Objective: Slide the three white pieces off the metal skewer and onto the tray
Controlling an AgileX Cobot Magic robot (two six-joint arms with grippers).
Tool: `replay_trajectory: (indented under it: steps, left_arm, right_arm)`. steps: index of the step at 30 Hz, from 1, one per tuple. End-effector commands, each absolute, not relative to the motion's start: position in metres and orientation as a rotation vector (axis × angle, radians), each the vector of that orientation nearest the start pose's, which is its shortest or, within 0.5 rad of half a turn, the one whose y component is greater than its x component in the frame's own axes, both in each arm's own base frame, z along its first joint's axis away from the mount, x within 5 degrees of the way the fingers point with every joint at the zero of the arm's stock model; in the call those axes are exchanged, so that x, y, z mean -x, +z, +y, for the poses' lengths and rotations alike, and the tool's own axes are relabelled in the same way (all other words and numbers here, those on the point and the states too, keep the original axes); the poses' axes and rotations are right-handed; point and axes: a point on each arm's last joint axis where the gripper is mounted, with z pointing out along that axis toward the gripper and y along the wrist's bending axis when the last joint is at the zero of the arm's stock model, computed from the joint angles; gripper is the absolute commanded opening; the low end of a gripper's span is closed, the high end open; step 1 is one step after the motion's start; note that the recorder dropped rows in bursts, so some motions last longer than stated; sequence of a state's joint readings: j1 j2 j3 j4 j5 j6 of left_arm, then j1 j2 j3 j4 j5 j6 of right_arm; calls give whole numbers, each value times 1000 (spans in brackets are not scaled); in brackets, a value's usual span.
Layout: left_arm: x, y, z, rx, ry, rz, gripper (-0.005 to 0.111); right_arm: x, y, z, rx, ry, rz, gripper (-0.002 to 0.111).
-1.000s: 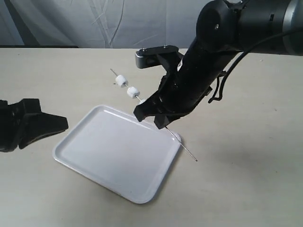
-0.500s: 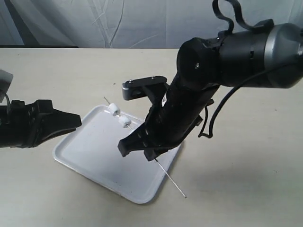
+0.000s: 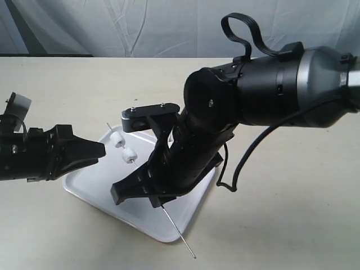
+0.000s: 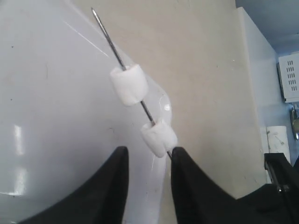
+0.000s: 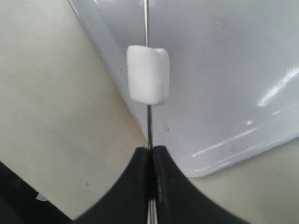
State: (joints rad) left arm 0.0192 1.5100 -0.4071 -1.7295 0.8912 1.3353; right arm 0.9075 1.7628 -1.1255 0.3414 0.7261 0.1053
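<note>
**Right hand [image 5: 150, 158] pinches thin grey metal skewer [image 3: 179, 234] above glossy white rectangular tray [image 3: 90, 185]**

Three small white marshmallow-like pieces sit threaded on the skewer, one [image 4: 129, 84] nearer the pointed end and two [image 4: 159, 137] farther down. Short bare stretches of rod show between them and beyond each. The right hand's black fingers [image 5: 135, 186] are pressed together on the rod. Its wrist view shows one piece a little way up the wire from the grip.

In the exterior view the skewer's long axis runs on a diagonal. Its pointed end is at upper left over the tray's far-left rim and the pieces come next. The right hand clamps the middle, and the other end sticks out at lower right past the tray's near rim, over the beige counter [image 3: 292, 225]. The rod is held clear of the tray's surface.

The left hand [image 4: 148, 154], at the left of the exterior view, is part open, its two black fingers spread with nothing gripped between them. One fingertip [image 4: 180, 156] lies just beside the middle piece; whether they touch cannot be told.

The upper two pieces hang over the tray close to its far-left rim, and nearly all of the tray's bare floor spreads toward the near side, partly hidden by the right arm [image 3: 264, 84]. A pale draped backdrop [image 3: 140, 28] closes the counter's far edge.
</note>
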Motion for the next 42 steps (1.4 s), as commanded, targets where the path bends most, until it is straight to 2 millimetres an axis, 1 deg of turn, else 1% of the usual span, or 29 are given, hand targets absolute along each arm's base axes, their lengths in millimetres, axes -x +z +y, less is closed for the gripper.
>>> replay_trajectory:
  steps: [1, 4, 9, 11, 13, 15, 18, 20, 23, 24, 26, 30, 33, 38, 42]
  left_arm:
    - [-222, 162, -69, 164, -1326, 2335, 32]
    - [-227, 158, -69, 177, -1342, 2346, 32]
    - [-231, 149, -69, 204, -1351, 2377, 32]
    - [-231, 148, -69, 206, -1354, 2379, 32]
    - [-232, 148, -69, 208, -1363, 2377, 38]
    - [-231, 148, -69, 216, -1365, 2384, 41]
    - [-232, 147, -69, 223, -1354, 2387, 41]
    - [-232, 146, -69, 233, -1357, 2389, 41]
    - [-232, 146, -69, 251, -1363, 2393, 41]
    - [-232, 146, -69, 250, -1366, 2392, 41]
    - [-232, 146, -69, 250, -1366, 2392, 41]
    - [-232, 146, -69, 249, -1368, 2391, 41]
    - [-232, 146, -69, 246, -1378, 2387, 37]
    - [-231, 147, -70, 240, -1395, 2380, 25]
    - [-232, 147, -70, 241, -1390, 2382, 24]
  right_arm:
    - [-191, 197, 284, 845, 560, 2869, -1]
    - [-184, 197, 288, 875, 552, 2864, -1]
    - [-177, 197, 293, 879, 546, 2866, -1]
    - [-178, 196, 291, 871, 521, 2874, -1]
    - [-179, 195, 289, 863, 473, 2880, -1]
    - [-179, 195, 288, 866, 468, 2886, -1]
    - [-178, 195, 289, 858, 476, 2890, -1]
    - [-178, 196, 290, 830, 511, 2899, -1]
    - [-166, 196, 302, 843, 547, 2851, -1]
    - [-160, 196, 308, 824, 567, 2824, -1]
    - [-152, 194, 314, 796, 567, 2798, -1]
    - [-146, 194, 316, 769, 543, 2812, -1]
    - [-146, 193, 315, 758, 540, 2822, -1]
    - [-145, 193, 314, 758, 522, 2844, -1]
    - [-145, 193, 313, 756, 519, 2851, -1]
